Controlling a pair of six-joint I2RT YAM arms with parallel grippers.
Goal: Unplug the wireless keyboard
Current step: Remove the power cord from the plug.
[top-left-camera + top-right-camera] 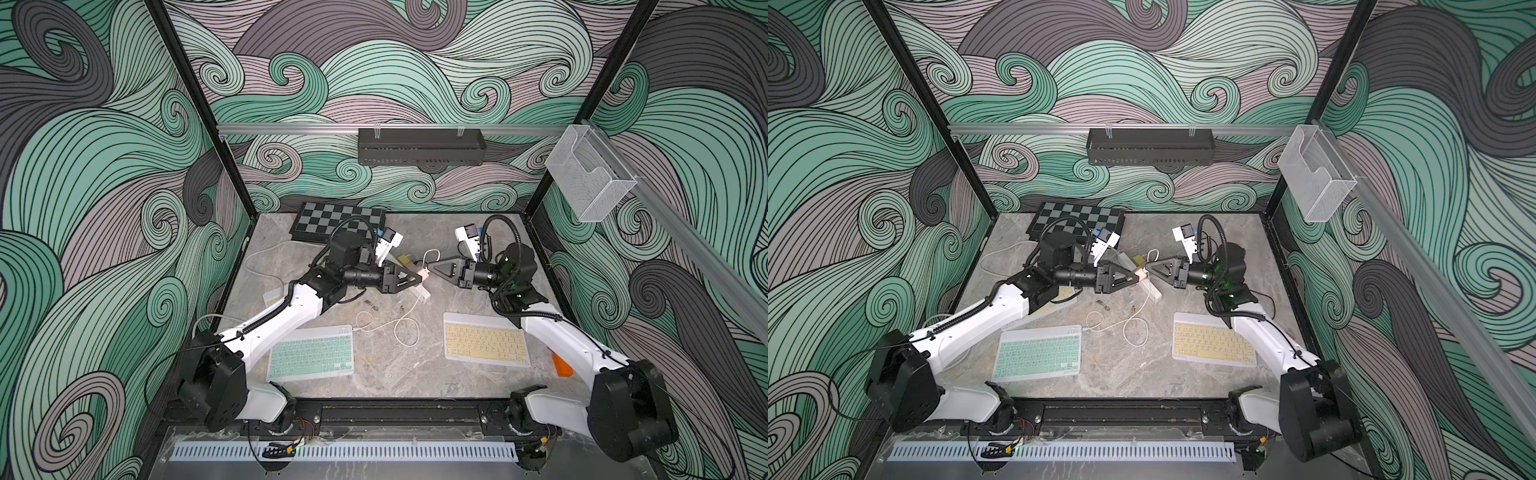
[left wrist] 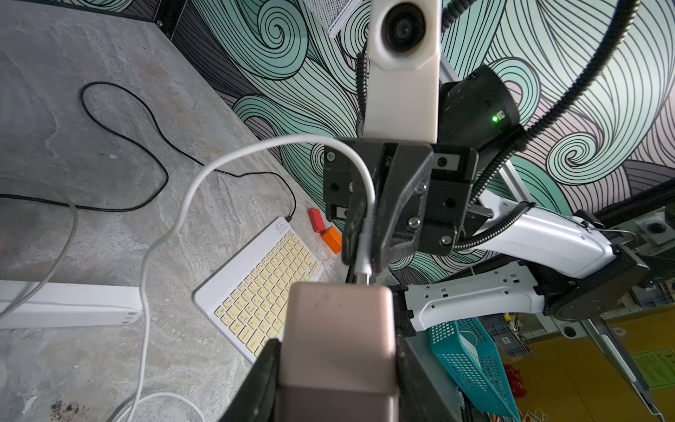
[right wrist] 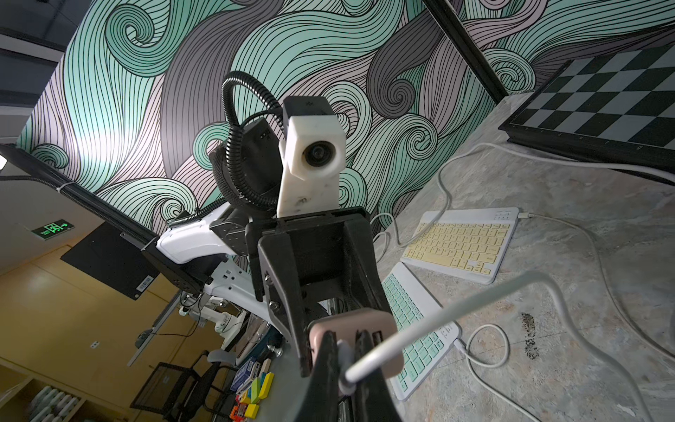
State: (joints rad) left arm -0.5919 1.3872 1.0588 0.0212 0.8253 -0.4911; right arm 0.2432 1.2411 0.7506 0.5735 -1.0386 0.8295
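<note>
Charger (image 2: pixel 338 339) is clamped in left gripper (image 1: pixel 417 284) at frame ctr as anchor; cable plug (image 2: pixel 363 268) is pinched by closed right gripper (image 1: pixel 432 271), prob. to be pulled free.

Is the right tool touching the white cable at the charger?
Touching. Right wrist view shows the right tool pinching the white cable beside the pink charger.

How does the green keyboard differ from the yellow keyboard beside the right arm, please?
Keys: the green keyboard has mint keys, the yellow keyboard pale yellow ones. Cable: a white cable plugs into the green keyboard's corner; in the left wrist view a black cable reaches the yellow keyboard's corner. Both are compact, white-framed and lie flat on the table.
</note>
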